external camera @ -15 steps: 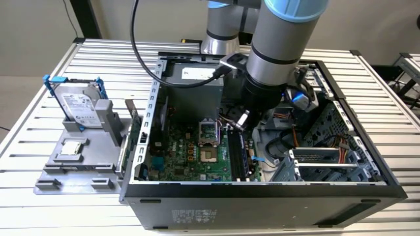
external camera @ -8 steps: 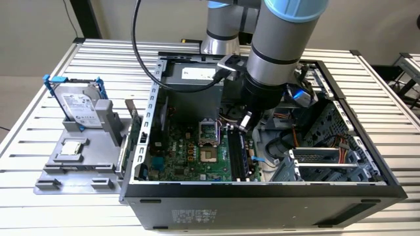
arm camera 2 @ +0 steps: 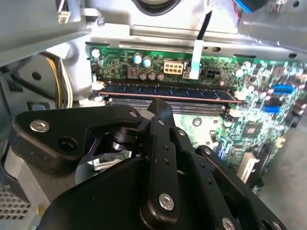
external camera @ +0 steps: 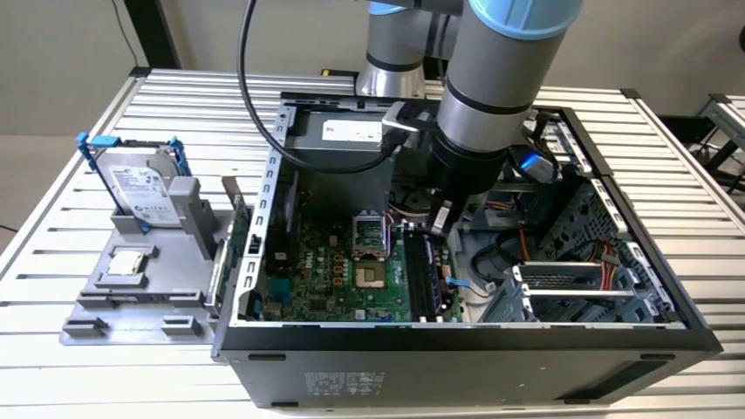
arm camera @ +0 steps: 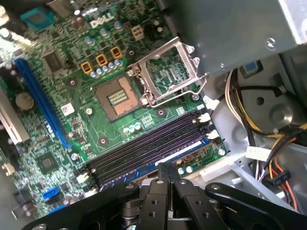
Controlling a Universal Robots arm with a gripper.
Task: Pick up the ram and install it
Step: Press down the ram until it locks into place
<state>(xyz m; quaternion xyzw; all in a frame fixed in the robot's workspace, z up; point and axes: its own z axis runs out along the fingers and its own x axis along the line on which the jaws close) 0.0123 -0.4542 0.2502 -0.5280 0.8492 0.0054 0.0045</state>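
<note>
Pressed together and empty, the hand hangs fingertips-down inside the open computer case, just above the ram, which lies seated in its slot on the green motherboard. Under the case stretches a slatted metal bench.

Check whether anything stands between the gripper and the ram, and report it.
Nothing visible does. The ram lies along a memory slot on the motherboard, and the gripper hangs with its tips close beside it. The yellow cables run off to one side, clear of that gap.
</note>
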